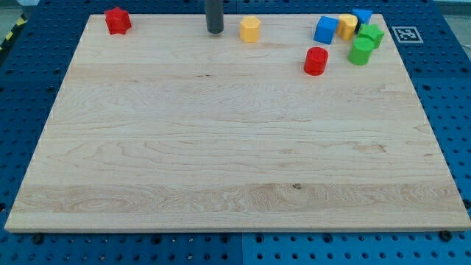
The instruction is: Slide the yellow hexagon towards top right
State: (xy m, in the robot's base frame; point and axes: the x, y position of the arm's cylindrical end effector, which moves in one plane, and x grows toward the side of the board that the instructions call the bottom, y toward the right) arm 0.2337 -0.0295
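The yellow hexagon point(250, 29) sits near the top edge of the wooden board point(221, 147), a little right of centre. My tip point(215, 31) is on the board just to the hexagon's left, with a small gap between them. At the top right is a cluster: a blue block point(326, 29), a second yellow block point(346, 26), another blue block point(362, 16), a green block point(371, 34) and a green cylinder point(360, 51). A red cylinder point(316, 61) stands below and left of the cluster.
A red block point(117, 20) sits at the board's top left corner. A black-and-white marker tag point(405, 34) lies off the board at the top right. Blue perforated table surrounds the board.
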